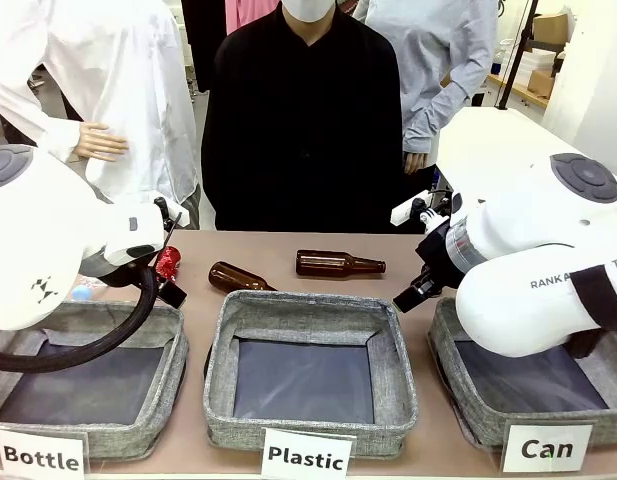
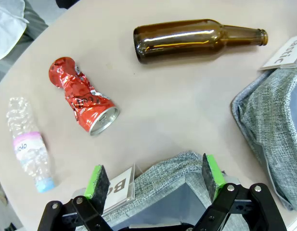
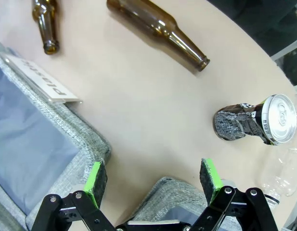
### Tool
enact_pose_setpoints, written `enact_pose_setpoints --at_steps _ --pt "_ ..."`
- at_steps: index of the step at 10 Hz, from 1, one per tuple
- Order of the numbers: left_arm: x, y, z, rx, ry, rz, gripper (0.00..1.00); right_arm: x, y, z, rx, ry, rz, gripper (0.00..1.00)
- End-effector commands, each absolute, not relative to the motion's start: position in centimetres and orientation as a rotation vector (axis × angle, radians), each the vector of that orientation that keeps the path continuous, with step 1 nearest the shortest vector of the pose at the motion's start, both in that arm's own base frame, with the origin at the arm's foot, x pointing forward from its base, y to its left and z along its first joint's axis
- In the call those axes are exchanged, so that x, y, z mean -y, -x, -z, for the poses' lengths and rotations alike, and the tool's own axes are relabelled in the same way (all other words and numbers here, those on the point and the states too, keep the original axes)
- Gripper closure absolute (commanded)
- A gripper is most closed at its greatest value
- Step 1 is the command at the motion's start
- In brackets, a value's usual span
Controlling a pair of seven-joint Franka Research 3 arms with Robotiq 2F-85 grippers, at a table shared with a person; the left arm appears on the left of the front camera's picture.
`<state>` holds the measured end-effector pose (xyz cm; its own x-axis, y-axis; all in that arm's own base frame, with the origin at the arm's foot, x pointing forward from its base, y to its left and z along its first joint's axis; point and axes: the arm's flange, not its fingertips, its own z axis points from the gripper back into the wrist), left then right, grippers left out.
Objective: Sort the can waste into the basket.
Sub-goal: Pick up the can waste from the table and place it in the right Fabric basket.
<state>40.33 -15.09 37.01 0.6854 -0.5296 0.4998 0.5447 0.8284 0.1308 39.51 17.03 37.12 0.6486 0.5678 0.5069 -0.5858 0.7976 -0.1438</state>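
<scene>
A crushed red can (image 2: 83, 103) lies on its side on the table, beyond my open left gripper (image 2: 155, 180), which hovers over the far rim of the "Bottle" basket (image 2: 172, 168). From the front the red can (image 1: 167, 262) peeks out beside my left arm. A dark crushed can (image 3: 254, 122) with a silver end lies up and to the right of my open right gripper (image 3: 153, 178), a short way off. That gripper hangs over the rim of the grey "Can" basket (image 3: 162, 197), which stands at the front right (image 1: 448, 360). Nothing sits between either pair of fingers.
Two brown glass bottles (image 1: 338, 263) (image 1: 238, 277) lie mid-table behind the "Plastic" basket (image 1: 223, 330). A crushed clear plastic bottle (image 2: 30, 147) lies left of the red can, another (image 3: 285, 173) near the dark can. A person in black (image 1: 303, 120) stands at the far edge.
</scene>
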Motion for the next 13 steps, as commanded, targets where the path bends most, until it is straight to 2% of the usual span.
enact_pose_setpoints --at_steps 1,3,4,5,8,10,12,13 --pt "15.5 -39.5 -38.3 0.563 0.085 0.651 0.0 -16.1 -39.2 -38.6 0.523 -0.169 -0.687 0.0" --pt "16.1 -36.8 -42.5 0.541 0.472 0.704 0.0 -14.2 -37.8 -42.6 0.475 -0.389 -0.567 0.0" --pt "15.8 -35.8 -44.4 0.478 0.622 0.681 0.0 -12.9 -37.0 -44.3 0.448 -0.475 -0.473 0.0" --pt "14.7 -34.8 -45.9 0.494 0.726 0.652 0.0 -10.6 -36.0 -46.0 0.419 -0.648 -0.425 0.0" --pt "8.4 -31.0 -50.1 0.571 1.005 0.641 0.0 -2.4 -32.9 -48.5 0.405 -0.973 -0.331 0.0" --pt "-0.9 -29.5 -51.1 0.709 1.099 0.34 0.0 6.0 -30.9 -48.4 0.44 -1.133 -0.073 0.0" --pt "-10.1 -26.4 -49.2 0.944 1.128 0.001 0.0 12.7 -27.9 -46.7 0.544 -1.172 0.091 0.0" --pt "-13.1 -24.6 -47.5 1.01 1.145 -0.171 0.0 15.4 -26.6 -45.7 0.583 -1.189 0.181 0.0"
